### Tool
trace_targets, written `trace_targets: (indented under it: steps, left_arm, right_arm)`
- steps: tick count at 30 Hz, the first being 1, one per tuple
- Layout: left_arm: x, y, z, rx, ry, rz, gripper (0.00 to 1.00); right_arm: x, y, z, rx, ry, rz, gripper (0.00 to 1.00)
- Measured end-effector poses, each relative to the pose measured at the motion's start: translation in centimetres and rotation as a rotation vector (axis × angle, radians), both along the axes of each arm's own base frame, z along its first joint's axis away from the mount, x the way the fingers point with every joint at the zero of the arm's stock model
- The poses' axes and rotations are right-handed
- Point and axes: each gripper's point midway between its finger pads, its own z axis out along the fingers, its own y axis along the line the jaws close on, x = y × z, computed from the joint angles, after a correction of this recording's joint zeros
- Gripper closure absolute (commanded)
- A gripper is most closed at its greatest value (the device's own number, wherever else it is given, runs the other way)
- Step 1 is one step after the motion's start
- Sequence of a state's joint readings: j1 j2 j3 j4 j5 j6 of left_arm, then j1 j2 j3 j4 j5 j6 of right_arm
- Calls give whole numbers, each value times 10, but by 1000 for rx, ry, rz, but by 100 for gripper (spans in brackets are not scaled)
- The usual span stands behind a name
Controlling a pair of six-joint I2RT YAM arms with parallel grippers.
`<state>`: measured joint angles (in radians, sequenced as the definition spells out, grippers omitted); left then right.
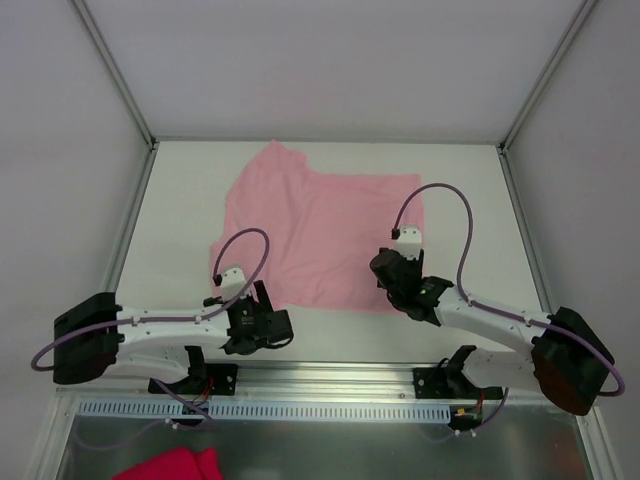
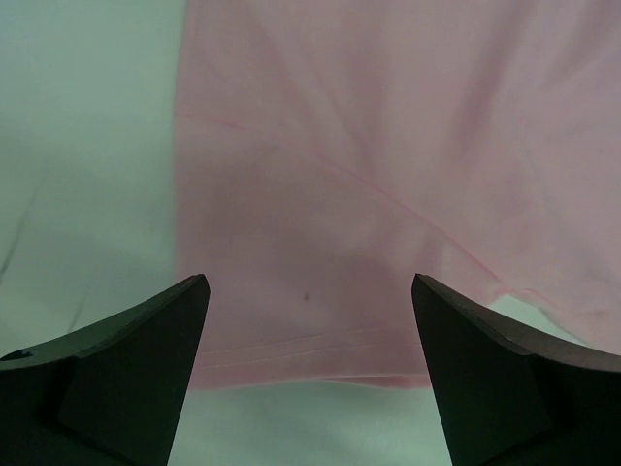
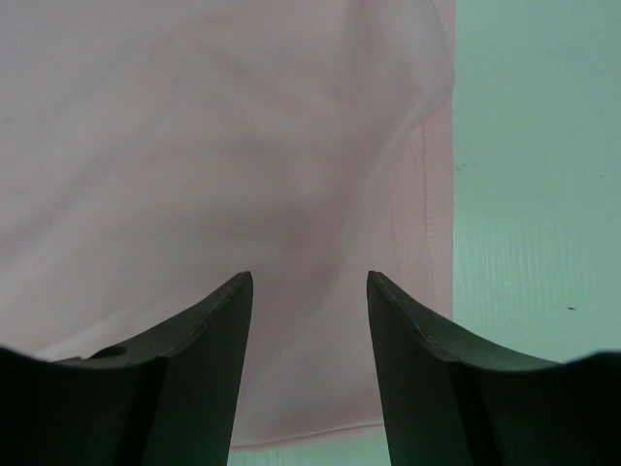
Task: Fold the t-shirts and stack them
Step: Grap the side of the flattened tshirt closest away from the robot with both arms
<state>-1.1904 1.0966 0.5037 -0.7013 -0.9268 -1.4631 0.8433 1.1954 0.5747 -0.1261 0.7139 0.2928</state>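
The pale pink t-shirt (image 1: 320, 225) lies spread out, a bit wrinkled, on the white table (image 1: 470, 200), with one part bunched at its far left corner. My left gripper (image 1: 265, 300) is open over the shirt's near left corner. In the left wrist view the gripper (image 2: 310, 291) has its jaws wide apart, with the near hem of the shirt (image 2: 340, 194) between them. My right gripper (image 1: 388, 285) is open over the near right corner. In the right wrist view the gripper (image 3: 309, 282) frames the shirt (image 3: 213, 146) close to its right edge. Neither gripper holds anything.
A deep magenta cloth (image 1: 170, 465) lies below the table's near edge, at the bottom left. A metal rail (image 1: 330, 380) runs along the near edge by the arm bases. White walls and metal posts close in the table on the far, left and right sides.
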Motion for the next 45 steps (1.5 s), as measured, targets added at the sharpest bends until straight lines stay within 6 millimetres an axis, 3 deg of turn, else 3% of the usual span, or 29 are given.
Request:
trace_targets:
  steps: [4, 8, 12, 16, 24, 32, 40, 45]
  left_arm:
    - [-20, 22, -1, 197, 24, 59, 12]
    - [-28, 35, 8, 304, 9, 60, 12]
    - [-28, 45, 11, 201, -26, 85, 12]
    - [-31, 55, -2, 74, -45, 101, 13]
    - [-28, 32, -25, -117, -64, 70, 13]
    - [-27, 5, -28, -179, -86, -16, 14]
    - [-42, -10, -28, -135, -63, -82, 12]
    - [-55, -17, -21, -70, -31, -144, 12]
  right_arm:
    - [-4, -5, 2, -2, -39, -31, 46]
    - [-4, -15, 9, -8, -80, -77, 45]
    - [-7, -25, 20, 12, -121, -108, 45]
    - [-10, -29, 31, 48, -153, -123, 45]
    - [-15, -25, 36, 60, -169, -103, 44]
    - [-20, -27, 32, 40, -161, -113, 44]
    - [-23, -28, 27, 68, -149, -147, 45]
    - [-30, -38, 12, 36, -109, -206, 43]
